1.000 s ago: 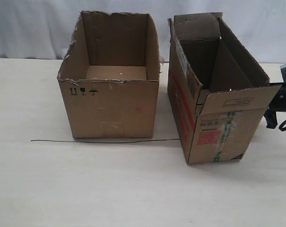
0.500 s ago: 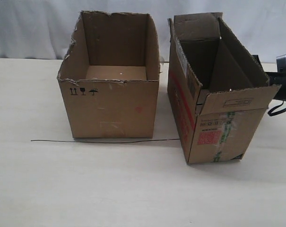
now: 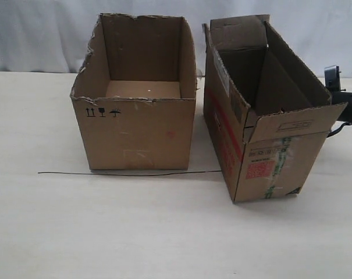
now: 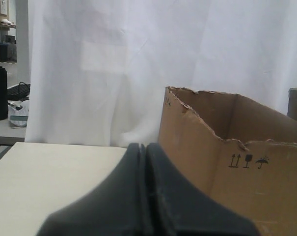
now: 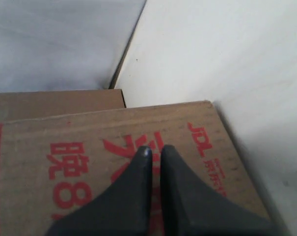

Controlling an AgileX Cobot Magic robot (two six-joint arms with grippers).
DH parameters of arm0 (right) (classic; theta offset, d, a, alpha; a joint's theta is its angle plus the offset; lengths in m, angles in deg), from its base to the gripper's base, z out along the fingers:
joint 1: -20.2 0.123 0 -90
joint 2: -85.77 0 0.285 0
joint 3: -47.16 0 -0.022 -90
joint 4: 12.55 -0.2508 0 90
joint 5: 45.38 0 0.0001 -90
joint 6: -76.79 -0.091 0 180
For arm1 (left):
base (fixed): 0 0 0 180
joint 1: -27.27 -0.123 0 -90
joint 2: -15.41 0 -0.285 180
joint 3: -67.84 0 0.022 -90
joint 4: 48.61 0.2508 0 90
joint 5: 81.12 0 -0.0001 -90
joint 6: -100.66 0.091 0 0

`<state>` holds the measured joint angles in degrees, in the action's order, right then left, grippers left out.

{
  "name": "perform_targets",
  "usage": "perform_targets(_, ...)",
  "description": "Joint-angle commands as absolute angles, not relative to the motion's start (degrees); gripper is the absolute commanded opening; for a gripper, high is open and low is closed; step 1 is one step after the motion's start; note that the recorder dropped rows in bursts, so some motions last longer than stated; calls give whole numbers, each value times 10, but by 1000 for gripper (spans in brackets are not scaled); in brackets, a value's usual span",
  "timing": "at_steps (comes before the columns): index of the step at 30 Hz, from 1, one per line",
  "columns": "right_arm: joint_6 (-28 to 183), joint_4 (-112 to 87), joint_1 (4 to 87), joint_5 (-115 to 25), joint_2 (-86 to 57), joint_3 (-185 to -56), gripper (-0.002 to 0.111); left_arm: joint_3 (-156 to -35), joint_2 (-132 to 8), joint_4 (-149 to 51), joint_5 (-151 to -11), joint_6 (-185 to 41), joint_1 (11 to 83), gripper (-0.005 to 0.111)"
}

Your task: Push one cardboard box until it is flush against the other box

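Two boxes stand apart on the table point(image 3: 106, 232), with a clear gap between them. The cardboard box point(image 3: 263, 157), on the right, has edged toward the other box point(image 3: 135, 131) in the last half second, its far corner leading. The right gripper point(image 5: 155, 150), fingers pinched together on nothing, presses its tips against the cardboard box's red-printed outer side. The push looks begun, though most of the gap remains. The left gripper point(image 4: 141, 150), likewise closed and empty, hangs beside the other box.
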<state>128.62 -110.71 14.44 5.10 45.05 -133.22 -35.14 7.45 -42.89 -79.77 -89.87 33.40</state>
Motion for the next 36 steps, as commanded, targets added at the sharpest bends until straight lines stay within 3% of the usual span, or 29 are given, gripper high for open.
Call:
perform_targets(1,1286,-1121,149,53,457,-1343,5,-349,76,-427,-802,-902,339,0)
perform_targets(24,1300,-1125,167,41,457,-1343,5,-349,76,-427,-802,-902,339,0)
perform_targets(28,1338,-1121,113,65,438,-1343,5,-349,76,-427,-802,-902,339,0)
perform_targets(36,1207,-832,1,84,302,-1304,5,-349,76,-427,-802,-902,339,0)
